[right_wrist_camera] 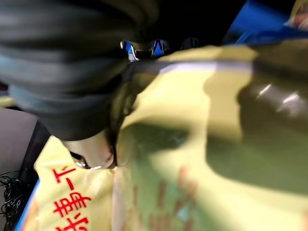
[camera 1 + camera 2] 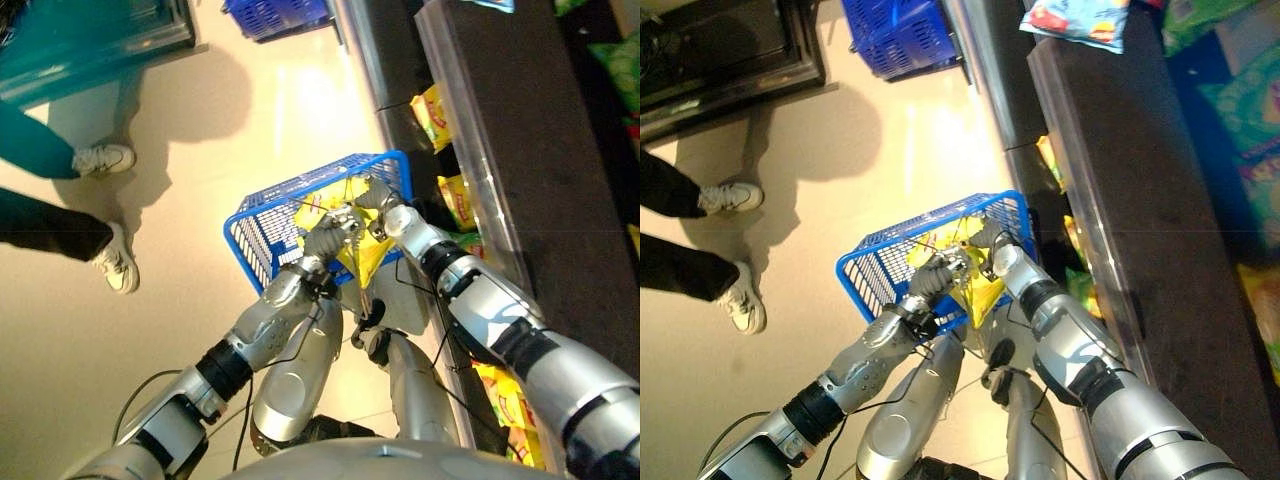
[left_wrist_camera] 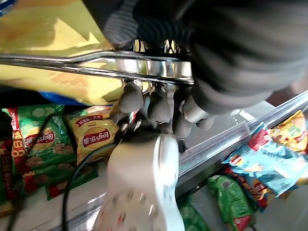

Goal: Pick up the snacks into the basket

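Observation:
A blue wire basket [image 2: 258,232] hangs over the floor in front of me. My left hand [image 2: 325,236] grips it from the near side; in the left wrist view its fingers [image 3: 132,98] are curled round the basket's metal handle [image 3: 72,65]. My right hand [image 2: 385,206] reaches in over the basket's right end and is shut on a yellow snack bag [image 2: 365,255], which hangs at the basket's near rim. That bag [image 1: 192,144] lies right against the hand in the right wrist view. More yellow packaging [image 2: 320,212] shows inside the basket.
A dark shelf unit [image 2: 540,130] runs along my right, with yellow snack bags [image 2: 432,115] on its lower level and green and blue ones [image 3: 38,139] nearby. A second blue basket [image 2: 275,15] stands far ahead. A person's shoes [image 2: 118,262] are on the floor to the left.

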